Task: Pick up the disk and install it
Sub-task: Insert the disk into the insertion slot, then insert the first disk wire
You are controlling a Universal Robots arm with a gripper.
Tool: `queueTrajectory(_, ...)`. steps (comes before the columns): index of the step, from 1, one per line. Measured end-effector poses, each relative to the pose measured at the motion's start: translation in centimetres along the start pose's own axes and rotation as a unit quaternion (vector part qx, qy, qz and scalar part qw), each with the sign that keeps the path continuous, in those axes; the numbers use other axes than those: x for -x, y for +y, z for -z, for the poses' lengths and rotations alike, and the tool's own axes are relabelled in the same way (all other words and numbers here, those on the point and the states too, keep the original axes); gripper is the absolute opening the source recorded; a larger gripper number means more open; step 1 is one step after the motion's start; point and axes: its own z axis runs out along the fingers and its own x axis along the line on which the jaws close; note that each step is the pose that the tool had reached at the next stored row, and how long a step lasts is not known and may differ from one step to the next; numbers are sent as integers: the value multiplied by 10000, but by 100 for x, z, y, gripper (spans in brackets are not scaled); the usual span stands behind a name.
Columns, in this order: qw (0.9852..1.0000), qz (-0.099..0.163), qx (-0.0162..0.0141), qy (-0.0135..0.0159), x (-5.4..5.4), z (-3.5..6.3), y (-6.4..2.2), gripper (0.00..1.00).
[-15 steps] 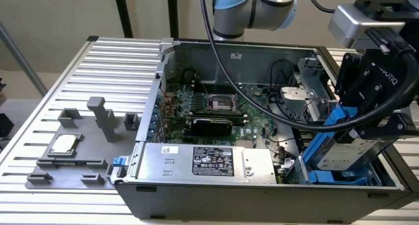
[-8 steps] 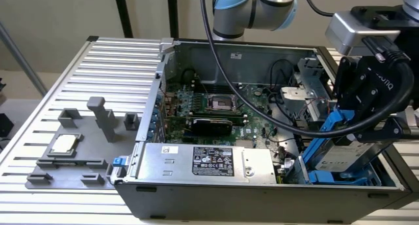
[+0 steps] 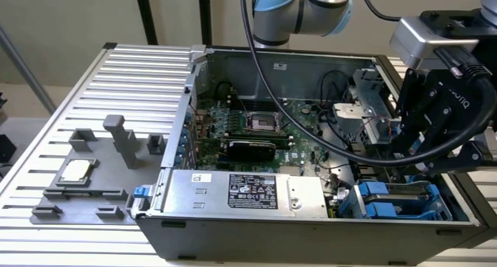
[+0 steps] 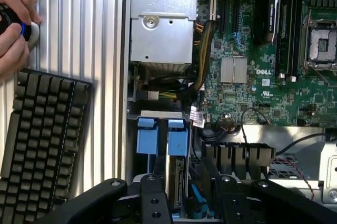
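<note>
The hand (image 4: 188,202) was seen low over the drive bay in the corner of the open computer case (image 3: 256,244), its two sides spread apart and nothing pinched between them. The disk (image 4: 177,174) was found standing on edge in that bay, between the two sides, close against one and clear of the other. A second blue carrier (image 4: 147,140) was just beside it.

Trouble could be expected on three counts. It could not be told whether the disk was pushed fully home, so it might be left sitting proud. The neighbouring carrier might be clipped by the nearer side. The loose black cables (image 4: 213,132) beside the bay might be snagged if the hand were tilted or shifted sideways.
</note>
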Motion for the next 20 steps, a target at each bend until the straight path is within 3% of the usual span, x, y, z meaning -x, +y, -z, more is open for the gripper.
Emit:
queueTrajectory(4,10000,3,0,-5,0,3,-72,40)
queueTrajectory(20,10000,3,0,-10,-1,2,-72,40)
